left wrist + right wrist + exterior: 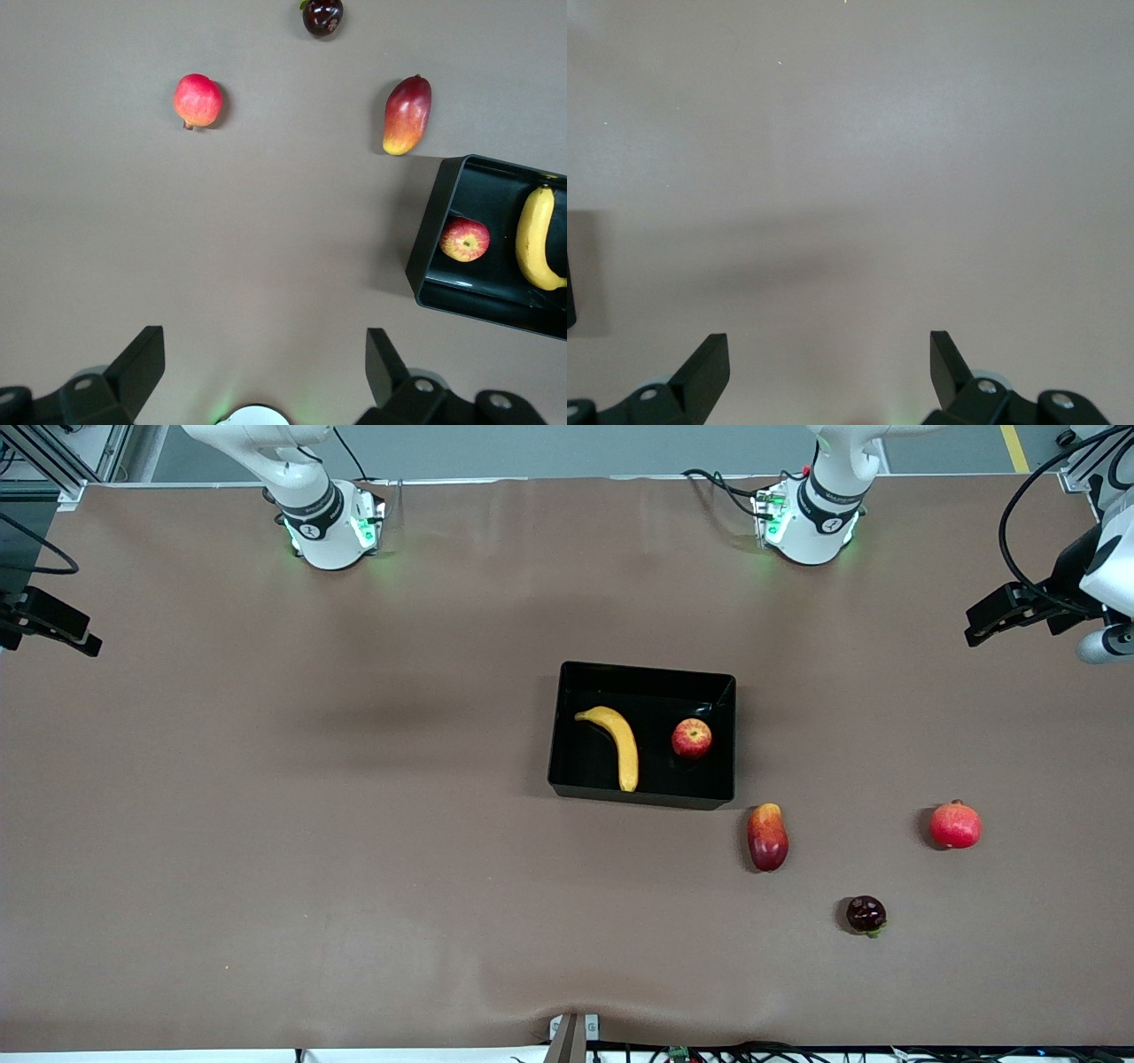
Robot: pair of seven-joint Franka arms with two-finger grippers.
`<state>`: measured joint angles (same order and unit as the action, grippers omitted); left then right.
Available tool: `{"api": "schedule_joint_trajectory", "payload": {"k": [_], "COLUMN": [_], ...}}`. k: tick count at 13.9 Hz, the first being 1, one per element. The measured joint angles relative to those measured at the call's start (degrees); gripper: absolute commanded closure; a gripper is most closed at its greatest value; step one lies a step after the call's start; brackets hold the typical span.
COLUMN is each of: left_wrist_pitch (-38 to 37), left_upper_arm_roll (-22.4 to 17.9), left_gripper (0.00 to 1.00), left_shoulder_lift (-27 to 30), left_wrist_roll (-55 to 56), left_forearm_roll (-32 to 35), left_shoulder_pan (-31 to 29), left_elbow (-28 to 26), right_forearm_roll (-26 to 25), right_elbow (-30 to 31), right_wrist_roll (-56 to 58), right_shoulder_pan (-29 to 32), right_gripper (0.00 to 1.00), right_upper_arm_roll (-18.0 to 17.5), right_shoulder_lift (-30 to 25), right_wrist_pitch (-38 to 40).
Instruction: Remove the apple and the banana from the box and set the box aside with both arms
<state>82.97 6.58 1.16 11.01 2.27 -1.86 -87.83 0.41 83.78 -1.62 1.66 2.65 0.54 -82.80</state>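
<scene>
Left gripper [257, 372] fingers [142, 359] spread wide, empty, over bare counter [266, 824] at the left arm's end. Right gripper [828, 372] fingers [704, 363] equally wide, empty, over the right arm's end. Both arms wait. Banana [616, 744] and apple [692, 738] lie apart inside the black box [642, 795] mid-counter; mango [767, 837] just beside it, nearer the camera

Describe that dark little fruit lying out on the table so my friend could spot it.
Start at the black tray mid-table, then move nearer the front camera, toward the left arm's end, past the red-yellow mango. The dark fruit lies alone on the brown tabletop. It is the smallest piece, a glossy, nearly black maroon, unlike the bright red pomegranate.
</scene>
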Motion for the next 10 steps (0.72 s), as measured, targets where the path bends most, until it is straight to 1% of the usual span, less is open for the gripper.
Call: {"api": "schedule_joint_trajectory", "payload": {"k": [6,8,10], "left_wrist_pitch": [0.00,0.17,2.53], "left_upper_arm_roll": [0.48,1.86,3.77], "left_gripper": [0.00,0.00,0.00], "left_shoulder_lift": [-0.86,-1.67,-2.64], "left_wrist_roll": [0.90,3.56,6.59], "left_forearm_roll": [-1.64,-3.28,-4.66], "left_shoulder_pan": [0.29,0.35,0.44], "left_elbow": [-0.31,-1.16,-3.24], "right_forearm_roll": [0.00,0.00,0.00], "right_elbow": [0.00,0.00,0.01], "right_wrist_roll": [0.01,0.02,0.02], "right_shoulder_pan": [-0.04,-0.05,-0.06], "right_gripper": [0.00,0.00,0.00], "right_upper_arm_roll": [-0.20,-0.27,-0.30], "right_shoulder_lift": [0.12,0.12,0.12], "right_wrist_pitch": [-0.07,-0.06,-0.07]}}
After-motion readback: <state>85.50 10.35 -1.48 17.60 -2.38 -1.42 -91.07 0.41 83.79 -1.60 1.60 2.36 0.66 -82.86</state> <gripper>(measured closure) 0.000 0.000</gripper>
